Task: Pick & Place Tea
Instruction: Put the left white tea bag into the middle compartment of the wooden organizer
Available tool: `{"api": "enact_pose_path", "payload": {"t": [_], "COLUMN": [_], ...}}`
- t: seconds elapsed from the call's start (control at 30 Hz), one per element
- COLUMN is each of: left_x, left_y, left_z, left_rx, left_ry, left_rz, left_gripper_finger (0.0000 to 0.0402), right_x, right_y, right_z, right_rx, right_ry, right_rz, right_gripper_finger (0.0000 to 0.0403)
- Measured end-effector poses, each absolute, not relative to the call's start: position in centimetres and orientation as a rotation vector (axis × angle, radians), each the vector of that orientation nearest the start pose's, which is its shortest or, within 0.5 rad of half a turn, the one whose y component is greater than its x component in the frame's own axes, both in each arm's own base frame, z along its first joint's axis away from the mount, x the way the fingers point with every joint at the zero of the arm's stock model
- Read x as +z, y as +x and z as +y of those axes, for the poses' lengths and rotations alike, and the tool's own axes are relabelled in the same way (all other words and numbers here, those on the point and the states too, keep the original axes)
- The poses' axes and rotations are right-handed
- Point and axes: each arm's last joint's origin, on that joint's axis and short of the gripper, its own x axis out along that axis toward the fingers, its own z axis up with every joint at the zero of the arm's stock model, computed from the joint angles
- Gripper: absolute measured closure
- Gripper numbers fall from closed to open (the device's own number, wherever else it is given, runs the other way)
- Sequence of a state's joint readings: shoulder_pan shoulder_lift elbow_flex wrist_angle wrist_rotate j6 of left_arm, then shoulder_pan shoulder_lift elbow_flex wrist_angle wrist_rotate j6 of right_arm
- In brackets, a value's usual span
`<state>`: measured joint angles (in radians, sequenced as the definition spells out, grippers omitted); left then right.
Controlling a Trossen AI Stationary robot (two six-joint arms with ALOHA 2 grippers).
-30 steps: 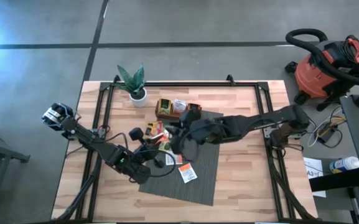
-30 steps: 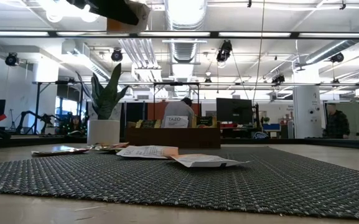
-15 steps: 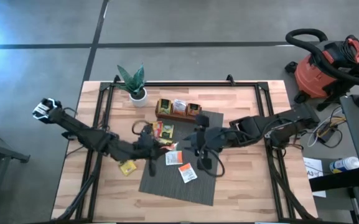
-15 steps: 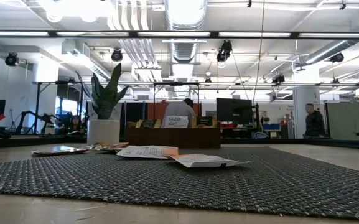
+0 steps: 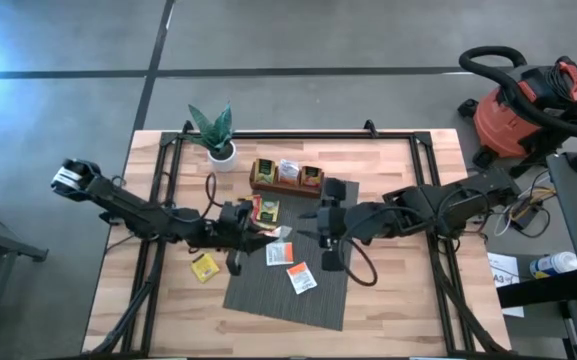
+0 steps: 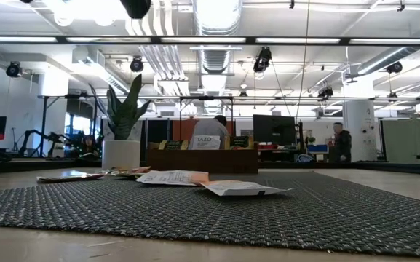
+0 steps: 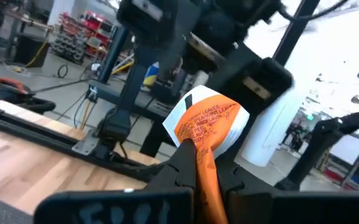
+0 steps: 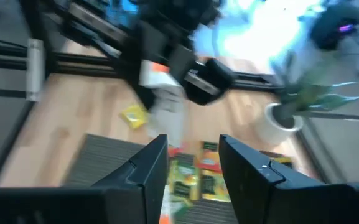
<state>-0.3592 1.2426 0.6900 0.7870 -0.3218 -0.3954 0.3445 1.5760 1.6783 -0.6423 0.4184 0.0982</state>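
Left end effector [image 7: 199, 163] was clenched on a white-and-orange sachet [image 7: 207, 121], held above the mat's [image 5: 313, 305] left edge, facing the right end effector [image 8: 193, 163], whose fingers stood apart, empty; other sachets [image 5: 298, 277] lay on the mat and table [image 5: 398, 300]. Judged: sachet light, thin, floppy, slippery; best pinched by an edge or corner, gently, as paper may crease.

front mat [image 5: 313, 300] free | arms [image 5: 398, 215] crowd centre; tray [image 5: 288, 175] behind

2 arms [image 5: 158, 215], 1 plant [image 5: 215, 135], 1 mat [image 5: 298, 300], 1 vac [image 5: 528, 110].
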Motion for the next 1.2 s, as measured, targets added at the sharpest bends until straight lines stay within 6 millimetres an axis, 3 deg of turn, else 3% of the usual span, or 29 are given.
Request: {"api": "enact_pose_path", "payload": {"t": [0.2, 0.7, 0.97, 1.2], "left_x": [29.0, 29.1, 28.9, 28.6], "left_y": [26.3, 28.6, 28.6, 28.6], "left_z": [-8.4, -8.6, -8.4, -8.3], "left_rx": [-0.126, -0.180, -0.181, -0.165], "left_ry": [-0.486, -0.438, -0.438, -0.435], "left_rz": [-0.209, -0.191, -0.186, -0.167], "left_gripper_finger": [0.0394, 0.0394, 0.0394, 0.0389], "right_x": [39.7, 38.8, 38.7, 38.6], "right_y": [33.2, 34.0, 34.1, 34.2], "right_z": [10.5, 10.6, 10.4, 10.0], "right_rx": [-0.073, 0.002, -0.002, -0.008], "right_ry": [-0.076, -0.059, -0.056, -0.054], "right_rz": [0.509, 0.547, 0.555, 0.564], "right_gripper_finger": [0.0249, 0.0250, 0.0291, 0.0363]}}
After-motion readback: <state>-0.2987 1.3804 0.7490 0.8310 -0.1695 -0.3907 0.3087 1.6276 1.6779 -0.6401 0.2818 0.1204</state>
